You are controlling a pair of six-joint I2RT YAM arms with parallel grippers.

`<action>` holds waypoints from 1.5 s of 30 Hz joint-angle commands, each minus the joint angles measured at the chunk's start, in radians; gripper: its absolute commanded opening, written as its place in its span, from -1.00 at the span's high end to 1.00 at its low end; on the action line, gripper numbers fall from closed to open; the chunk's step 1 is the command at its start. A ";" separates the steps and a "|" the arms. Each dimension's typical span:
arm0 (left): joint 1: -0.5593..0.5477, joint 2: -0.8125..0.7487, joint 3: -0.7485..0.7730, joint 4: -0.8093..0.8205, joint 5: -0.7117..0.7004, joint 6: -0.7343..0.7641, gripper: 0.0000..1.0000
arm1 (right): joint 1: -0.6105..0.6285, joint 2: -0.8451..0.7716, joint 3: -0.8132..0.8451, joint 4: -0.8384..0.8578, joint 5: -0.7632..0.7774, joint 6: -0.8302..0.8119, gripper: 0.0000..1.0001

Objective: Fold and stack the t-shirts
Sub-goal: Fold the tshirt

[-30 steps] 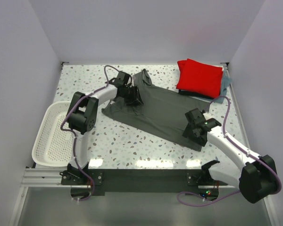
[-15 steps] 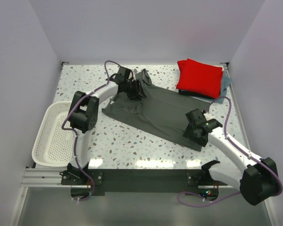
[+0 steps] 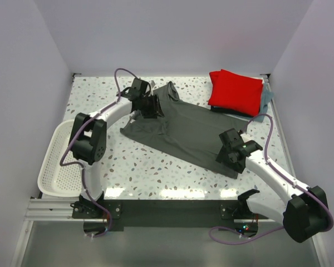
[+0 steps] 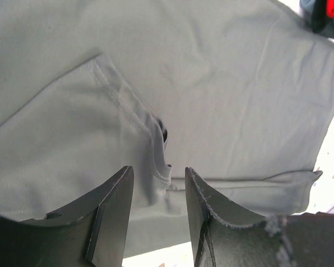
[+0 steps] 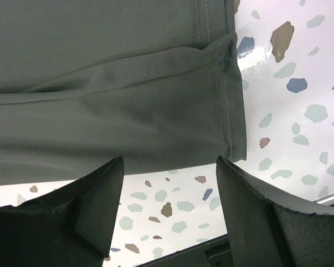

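Note:
The dark grey t-shirt (image 3: 183, 130) lies spread flat across the middle of the table. My left gripper (image 3: 152, 105) hovers low over its far left part, beside the sleeve. In the left wrist view the gripper (image 4: 158, 189) is partly open, with a raised stitched sleeve hem (image 4: 156, 158) between the fingers. My right gripper (image 3: 229, 154) is open over the shirt's near right corner. In the right wrist view the gripper (image 5: 170, 189) frames bare table just past the hem (image 5: 228, 100). The folded red t-shirt (image 3: 236, 92) lies at the back right on the light blue-grey t-shirt (image 3: 266, 103).
A white mesh basket (image 3: 58, 161) sits at the table's left edge. The speckled table (image 3: 156, 167) is walled in on three sides. Purple cables loop off both arms.
My left gripper has moved a little back and left over the grey shirt, and its elbow has swung left. The right arm and the shirts have not moved.

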 commanded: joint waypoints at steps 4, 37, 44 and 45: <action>-0.029 -0.024 -0.031 0.010 0.009 0.007 0.07 | 0.009 0.000 0.024 0.027 0.005 0.012 -0.41; -0.104 0.104 0.014 0.050 0.058 -0.028 0.09 | 0.012 -0.021 0.041 -0.010 0.022 0.013 -0.41; -0.070 0.076 0.092 -0.025 0.008 0.036 0.06 | 0.015 -0.020 0.139 -0.053 0.045 -0.014 -0.41; -0.061 0.068 0.099 -0.039 0.000 0.044 0.06 | 0.017 -0.018 0.167 -0.056 0.051 -0.028 -0.41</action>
